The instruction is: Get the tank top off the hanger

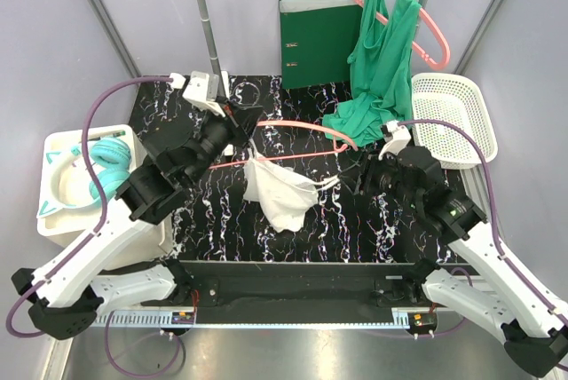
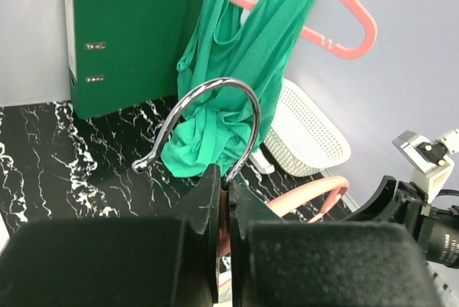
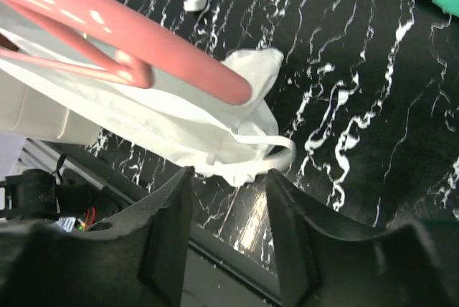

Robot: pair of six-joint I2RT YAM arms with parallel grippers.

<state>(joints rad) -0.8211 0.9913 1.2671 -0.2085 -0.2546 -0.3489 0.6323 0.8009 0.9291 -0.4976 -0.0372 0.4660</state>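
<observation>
A white tank top (image 1: 277,192) hangs bunched from a pink hanger (image 1: 302,127) held over the black marble table. My left gripper (image 1: 238,118) is shut on the hanger's neck; in the left wrist view the chrome hook (image 2: 215,106) rises out of the shut jaws of that gripper (image 2: 228,185). My right gripper (image 1: 359,176) is at the hanger's right end. In the right wrist view this gripper (image 3: 228,178) stands open, just below the tank top (image 3: 179,128) and its loose strap (image 3: 272,153), with nothing clamped between the jaws. The pink hanger (image 3: 143,34) crosses above.
A green tank top (image 1: 382,69) hangs on a second pink hanger at the back right, its hem pooling on the table. A green binder (image 1: 315,38) leans against the back wall. A white basket (image 1: 453,118) sits at the right, teal headphones (image 1: 102,167) in a white box at the left.
</observation>
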